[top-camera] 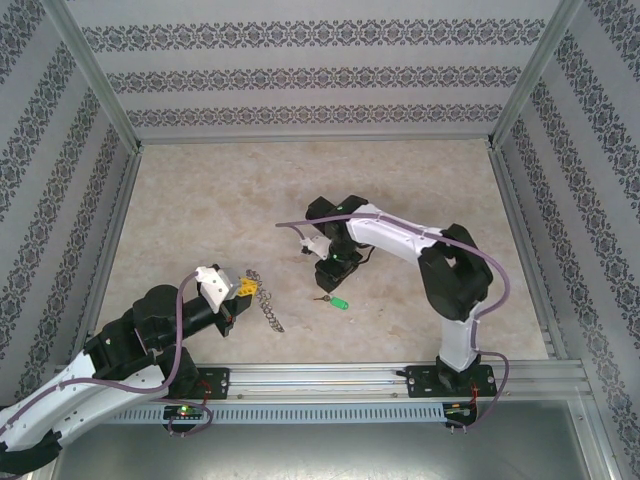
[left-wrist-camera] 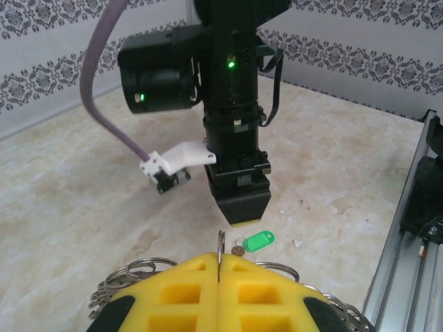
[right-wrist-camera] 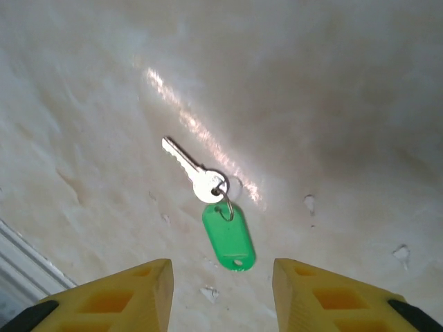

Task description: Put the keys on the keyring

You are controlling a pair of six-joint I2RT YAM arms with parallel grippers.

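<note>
Overhead first: left arm stretched high from the near-left corner toward the middle, left gripper [top-camera: 245, 287] closed on one end of the keyring [top-camera: 268, 305], the remaining loops hanging in the air above the worktop [top-camera: 200, 190]. Right arm up from its base by the near rail [top-camera: 330, 378], folded at the elbow and reaching back left, right gripper [top-camera: 335, 280] aimed straight down, poised over the key [top-camera: 333, 300], which lies flat near the keyring but apart from it. Pale, marbled beige worktop; patterned grey-and-white wallpaper [top-camera: 300, 75] on three sides, framed by aluminium posts. Next, from the left wrist: yellow fingers [left-wrist-camera: 180, 290] pressed together, one thin wire loop pinched upright in the seam, more loops fanning out below on both sides. Ahead, the right arm's black wrist hanging vertical, tip close above the green tag [left-wrist-camera: 260, 241]; rail along the right edge. Lastly, from the right wrist: looking down at the worktop, yellow fingers [right-wrist-camera: 124, 294] parted with nothing between them. Key flat just beyond the tips, silver blade angled up-left, green tag nearest the gap, a small split ring joining the two.
</note>
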